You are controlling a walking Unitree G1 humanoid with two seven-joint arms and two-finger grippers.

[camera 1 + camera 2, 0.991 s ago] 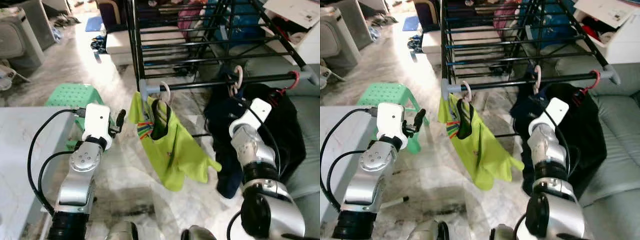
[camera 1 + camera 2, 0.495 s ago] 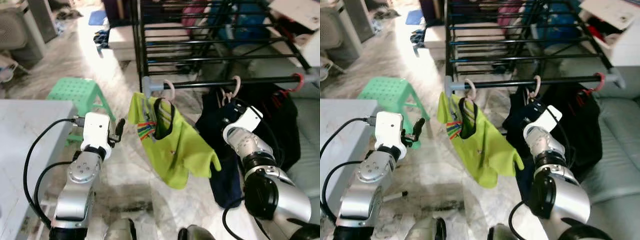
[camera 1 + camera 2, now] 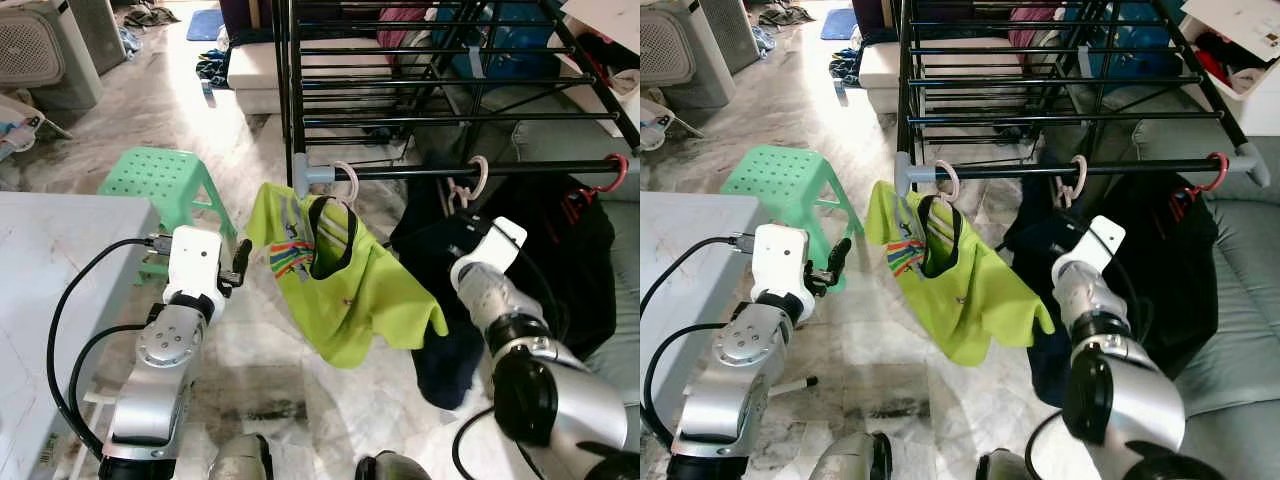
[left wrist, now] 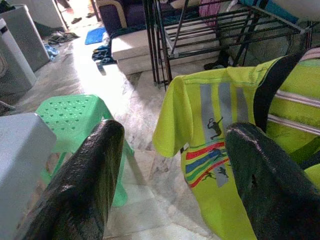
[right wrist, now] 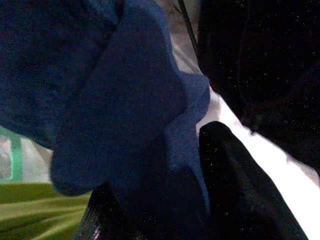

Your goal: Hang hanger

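A black drying rack (image 3: pixel 420 90) stands ahead, and its front rail (image 3: pixel 500 168) carries three hangers. A pale hanger (image 3: pixel 345 182) holds a lime-green shirt (image 3: pixel 350 285). A pink hanger (image 3: pixel 478 180) holds a navy garment (image 3: pixel 440 300). A red hanger (image 3: pixel 618 172) holds a black garment (image 3: pixel 570 260). My right wrist (image 3: pixel 495 245) sits just below the pink hanger, against the navy cloth. In the right wrist view my right gripper (image 5: pixel 170 215) is open, with navy cloth draped across the gap. My left gripper (image 4: pixel 170 170) is open and empty, left of the green shirt.
A green plastic stool (image 3: pixel 160 180) stands on the marble floor to the left of the rack. A pale tabletop (image 3: pixel 50 260) lies beside my left arm. A grey sofa (image 3: pixel 1240 260) is behind the black garment at right. A white bench (image 3: pixel 255 75) sits under the rack's far side.
The camera has barely moved, so the whole scene sits about as high as before. My right wrist has drifted left to just under the pink hanger's hook. The left arm holds its pose.
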